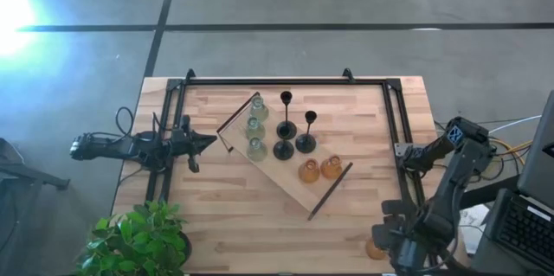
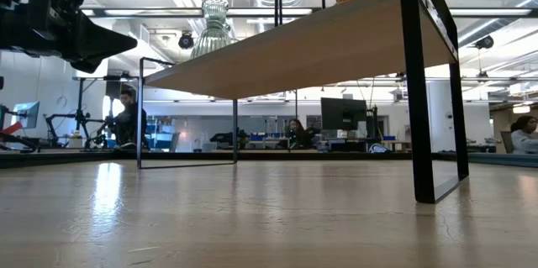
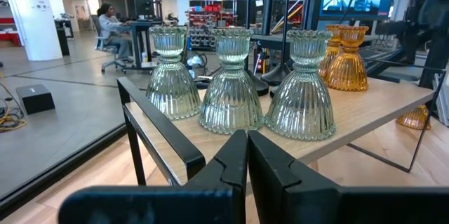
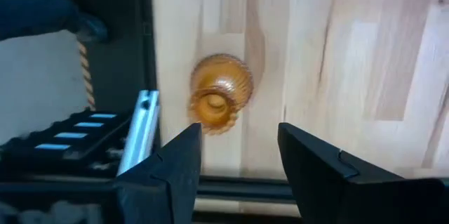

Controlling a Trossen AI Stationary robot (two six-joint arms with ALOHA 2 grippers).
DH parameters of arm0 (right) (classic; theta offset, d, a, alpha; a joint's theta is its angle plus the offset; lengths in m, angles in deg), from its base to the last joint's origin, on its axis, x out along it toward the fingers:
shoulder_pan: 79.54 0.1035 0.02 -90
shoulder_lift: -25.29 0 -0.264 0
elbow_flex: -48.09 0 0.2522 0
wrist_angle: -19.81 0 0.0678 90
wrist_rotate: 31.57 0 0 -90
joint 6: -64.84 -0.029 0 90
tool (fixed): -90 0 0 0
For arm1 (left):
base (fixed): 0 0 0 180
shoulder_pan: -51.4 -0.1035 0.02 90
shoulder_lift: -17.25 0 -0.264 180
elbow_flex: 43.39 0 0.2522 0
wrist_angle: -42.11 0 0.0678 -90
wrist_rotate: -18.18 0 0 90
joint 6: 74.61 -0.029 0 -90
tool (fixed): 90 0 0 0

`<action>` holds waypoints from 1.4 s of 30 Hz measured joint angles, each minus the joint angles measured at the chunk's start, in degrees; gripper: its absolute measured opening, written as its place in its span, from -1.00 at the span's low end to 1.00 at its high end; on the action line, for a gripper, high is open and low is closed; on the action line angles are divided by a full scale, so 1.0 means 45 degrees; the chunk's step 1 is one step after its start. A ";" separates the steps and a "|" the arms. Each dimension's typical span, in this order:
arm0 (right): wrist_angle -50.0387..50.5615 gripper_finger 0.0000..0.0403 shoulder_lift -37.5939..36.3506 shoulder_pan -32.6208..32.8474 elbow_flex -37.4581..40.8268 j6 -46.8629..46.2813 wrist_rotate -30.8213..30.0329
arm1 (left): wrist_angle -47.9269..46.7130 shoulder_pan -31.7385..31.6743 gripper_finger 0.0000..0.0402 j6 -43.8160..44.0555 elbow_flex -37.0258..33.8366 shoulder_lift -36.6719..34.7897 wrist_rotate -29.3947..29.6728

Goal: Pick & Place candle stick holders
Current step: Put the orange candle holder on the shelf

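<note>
My right pincer (image 4: 235,161) hangs open and empty above an amber glass holder (image 4: 219,92) standing on the desk (image 4: 337,55) near its corner. Glass looks slick, brittle, fairly light; I'd grip its narrow neck. My left pincer (image 3: 245,164) waits shut by the green holders (image 3: 231,80).

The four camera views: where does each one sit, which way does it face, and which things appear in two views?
High view: overhead, facing down on wooden board, left gripper beside it.
Low view: table height, looking under the board into the room.
Left wrist view: behind shut fingers, facing three green glass holders.
Right wrist view: above the table, open right gripper over an amber holder.
Shared: green holders also show in the high view.
</note>
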 joint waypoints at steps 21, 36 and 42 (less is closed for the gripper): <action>-0.3968 -0.28 -0.0586 -0.0209 0.3586 -0.0528 0.0720 | 0.0000 -0.0005 -0.91 0.0000 0.0000 0.0000 -0.0005; -0.5728 -0.71 -0.0833 -0.0216 0.4975 -0.0850 0.1295 | 0.0000 -0.0005 -0.91 0.0000 0.0000 -0.0004 0.0000; -0.5276 -0.91 -0.0983 -0.0350 0.4317 -0.0936 0.1321 | 0.0000 -0.0005 -0.91 0.0004 0.0000 -0.0005 0.0000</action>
